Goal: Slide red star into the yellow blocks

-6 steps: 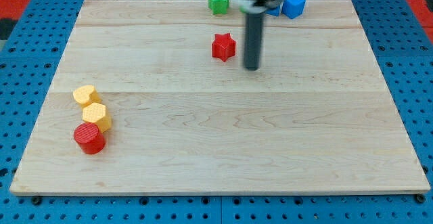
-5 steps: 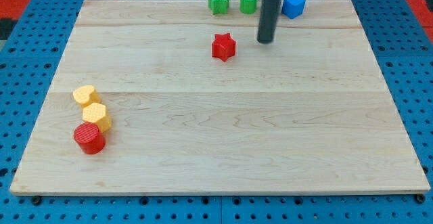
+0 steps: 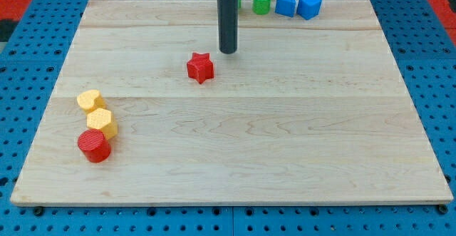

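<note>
We see my tip (image 3: 228,51), a bare rod end with nothing to open or close, just up and right of the red star (image 3: 201,68), clear of it, while the two yellow blocks (image 3: 97,112) lie well down-left of the star, stacked above a red cylinder (image 3: 93,145).
</note>
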